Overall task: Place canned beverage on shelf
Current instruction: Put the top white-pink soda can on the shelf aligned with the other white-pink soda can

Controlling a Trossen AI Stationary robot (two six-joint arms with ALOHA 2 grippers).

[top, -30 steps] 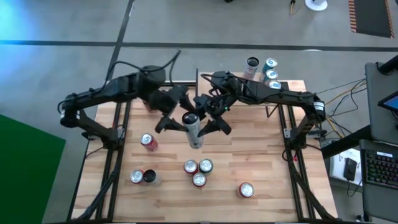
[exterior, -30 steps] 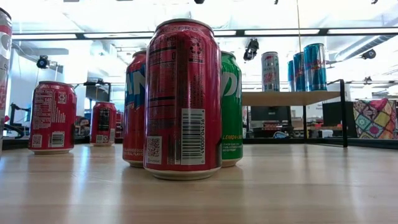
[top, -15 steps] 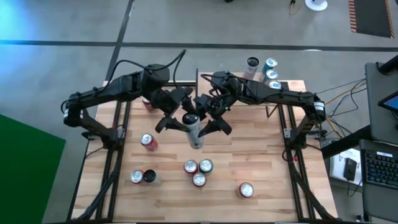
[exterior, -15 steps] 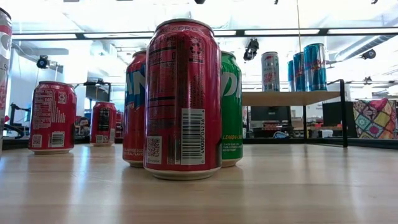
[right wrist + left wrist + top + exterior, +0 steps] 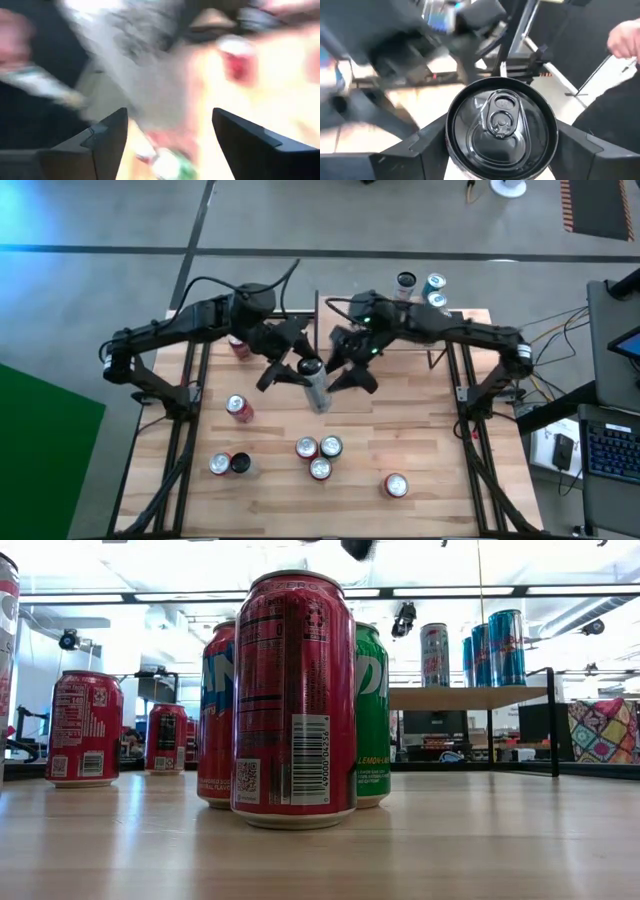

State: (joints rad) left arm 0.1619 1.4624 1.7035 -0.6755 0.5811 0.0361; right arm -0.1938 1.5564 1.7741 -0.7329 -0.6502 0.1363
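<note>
A slim silver can with a black top (image 5: 314,385) is in the air over the middle of the table, and my left gripper (image 5: 296,367) is shut on it. The left wrist view looks onto the can's top (image 5: 501,127). My right gripper (image 5: 352,372) is open and empty just right of the can; its fingers (image 5: 107,137) show with nothing between them. The shelf (image 5: 468,697), a small light-wood board on black uprights, stands at the table's far right. Four tall cans (image 5: 478,652) stand on the shelf, and they also show from above (image 5: 433,288). My left gripper pinches the can between its two fingers (image 5: 422,150), on opposite sides of the wall just below the top rim (image 5: 451,142). The fingers come from the table's far left, slanting down. The can is lifted clear of the table and tilted, its bottom toward the near edge.
Loose cans stand on the table: one red (image 5: 238,408), two at the near left (image 5: 228,464), a cluster of three (image 5: 319,455), and one red at the near right (image 5: 396,485). Another can (image 5: 238,348) stands under the left arm. A person's hand (image 5: 625,40) shows beyond the table.
My right gripper has drawn away from the can toward the table's right edge. My left gripper has kept the can and carried it a little toward the far edge.
</note>
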